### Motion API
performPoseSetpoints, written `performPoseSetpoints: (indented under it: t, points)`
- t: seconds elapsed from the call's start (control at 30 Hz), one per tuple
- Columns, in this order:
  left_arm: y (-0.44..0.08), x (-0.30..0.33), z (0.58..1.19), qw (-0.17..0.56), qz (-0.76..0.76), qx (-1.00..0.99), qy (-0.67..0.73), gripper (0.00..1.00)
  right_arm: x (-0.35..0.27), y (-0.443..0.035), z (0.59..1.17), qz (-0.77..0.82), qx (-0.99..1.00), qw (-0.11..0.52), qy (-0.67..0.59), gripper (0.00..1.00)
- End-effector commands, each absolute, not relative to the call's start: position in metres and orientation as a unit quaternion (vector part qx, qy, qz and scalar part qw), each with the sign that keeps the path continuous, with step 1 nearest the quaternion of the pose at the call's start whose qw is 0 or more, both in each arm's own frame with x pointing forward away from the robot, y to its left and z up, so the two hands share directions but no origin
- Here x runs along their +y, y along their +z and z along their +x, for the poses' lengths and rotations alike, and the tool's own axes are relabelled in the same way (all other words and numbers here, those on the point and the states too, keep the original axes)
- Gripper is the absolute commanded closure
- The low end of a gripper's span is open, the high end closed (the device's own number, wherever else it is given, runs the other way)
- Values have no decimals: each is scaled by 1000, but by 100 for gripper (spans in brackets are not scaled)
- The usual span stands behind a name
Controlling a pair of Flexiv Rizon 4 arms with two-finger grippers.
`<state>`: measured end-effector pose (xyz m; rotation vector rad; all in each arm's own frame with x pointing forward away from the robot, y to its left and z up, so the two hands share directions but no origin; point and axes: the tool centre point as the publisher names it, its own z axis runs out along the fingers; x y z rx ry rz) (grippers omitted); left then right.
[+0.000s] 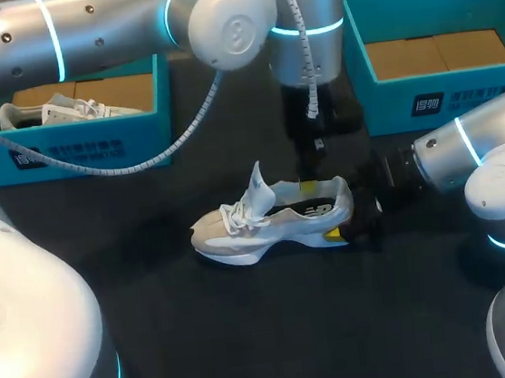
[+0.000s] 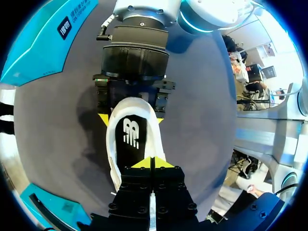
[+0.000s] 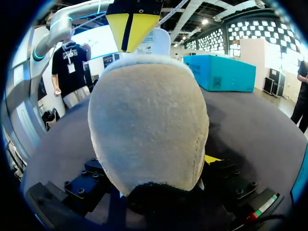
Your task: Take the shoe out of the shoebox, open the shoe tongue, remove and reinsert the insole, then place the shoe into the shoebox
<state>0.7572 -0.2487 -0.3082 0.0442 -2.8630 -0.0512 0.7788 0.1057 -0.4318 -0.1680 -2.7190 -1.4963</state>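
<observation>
Shoe (image 1: 270, 223), table (image 1: 252, 344) centre, toe to 9 o'clock, tongue (image 1: 256, 184) raised, heel (image 3: 149, 125) clamped at 3 o'clock by right gripper (image 1: 349, 219); insole (image 2: 131, 134) removal judged pending: left gripper (image 2: 150, 162), tips pressed together above, must be spread, lowered.

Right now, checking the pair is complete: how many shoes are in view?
2. One shoe on the table, heel in the right hand; a second shoe in the left shoebox. More may be hidden.
</observation>
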Motion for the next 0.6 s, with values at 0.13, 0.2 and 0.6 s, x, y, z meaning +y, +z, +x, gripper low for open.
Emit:
performPoseSetpoints:
  t: [0.13,0.2,0.6]
  points:
    - [-308,-248,757,138,15,-990,-17,100,112,-444,777,-54,-875,17,-480,100]
    - [-308,-248,757,138,15,-990,-17,100,112,-444,777,-54,-875,17,-480,100]
    - [-315,-245,757,139,6,-990,3,100,112,-444,777,-54,-875,17,-480,100]
